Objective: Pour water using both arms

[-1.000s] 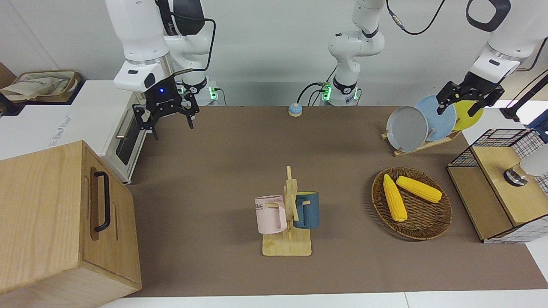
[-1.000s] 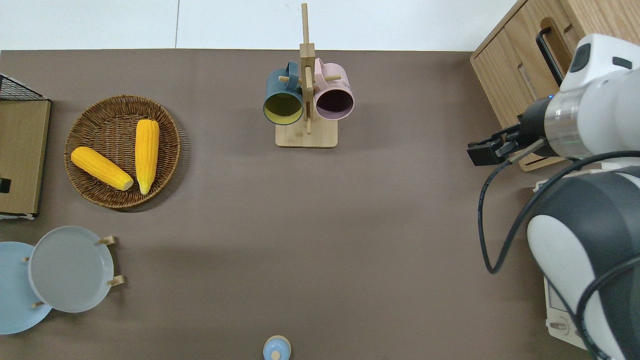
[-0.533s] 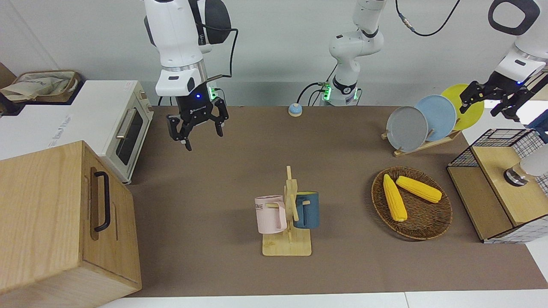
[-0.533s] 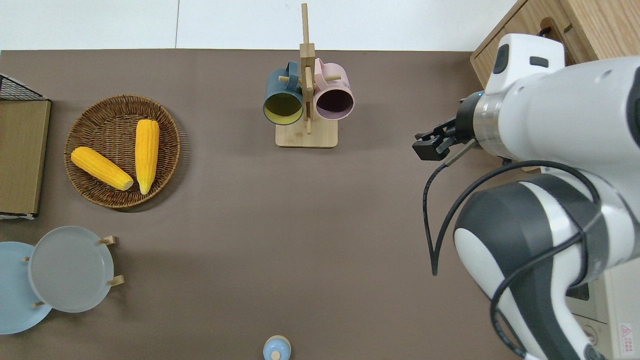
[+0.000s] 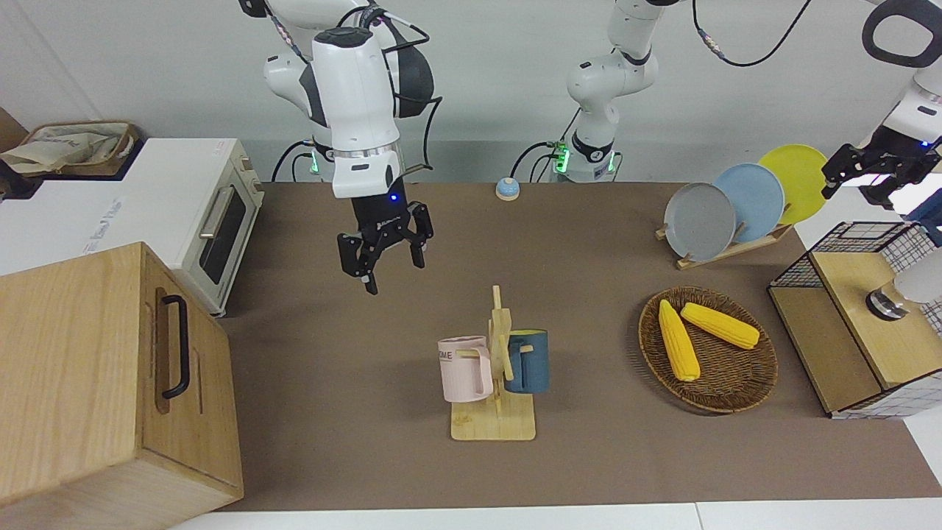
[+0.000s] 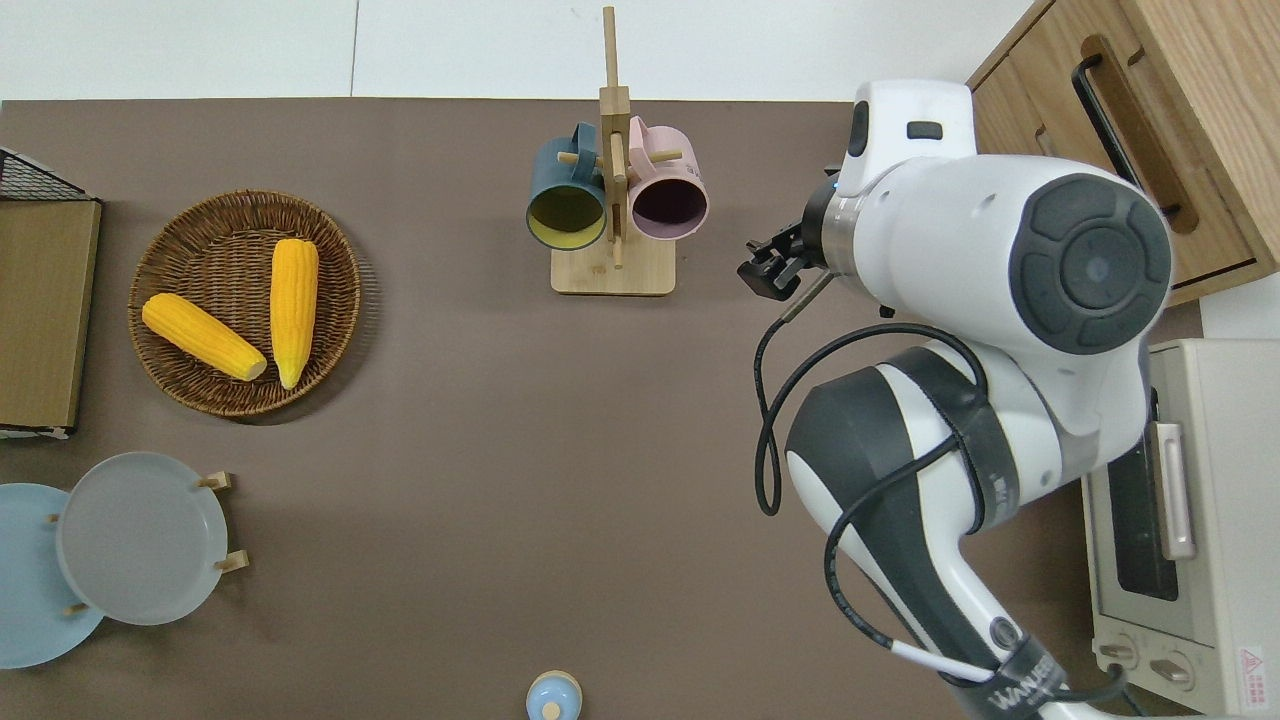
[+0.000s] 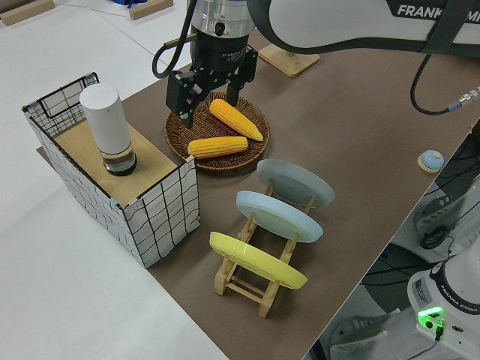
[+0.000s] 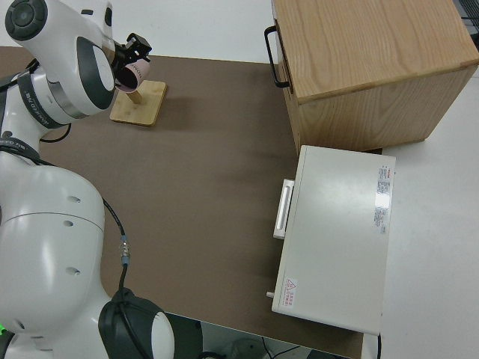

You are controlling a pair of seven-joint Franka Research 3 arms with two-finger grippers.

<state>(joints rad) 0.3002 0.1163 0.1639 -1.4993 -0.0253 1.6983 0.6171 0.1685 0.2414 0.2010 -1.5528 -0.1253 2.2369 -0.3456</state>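
The right gripper (image 5: 384, 251) hung with its fingers spread and nothing between them, over bare mat beside the wooden mug rack (image 5: 497, 383), on the pink mug (image 5: 464, 368) side. That mug hung from a peg with its handle toward the rack's post, the blue mug (image 5: 528, 361) from the opposite peg; both mouths faced the robots. The step in hand looked like a reach for the pink mug. To do it well, the gripper would have to come in level with the mug's wall, close across the rim or body clear of the peg, then lift the handle off the peg before pulling away, lest the rack tip. The left gripper (image 5: 868, 166) was also spread and empty, up near the wire-sided box (image 5: 861, 309) that carried a white cylindrical container (image 7: 109, 120), probably the water source.

Readable writing: "ME" on the pink mug, "FRANKA" on the left arm (image 7: 352, 22), "WANJEER" on a cable strap (image 6: 1015, 675).
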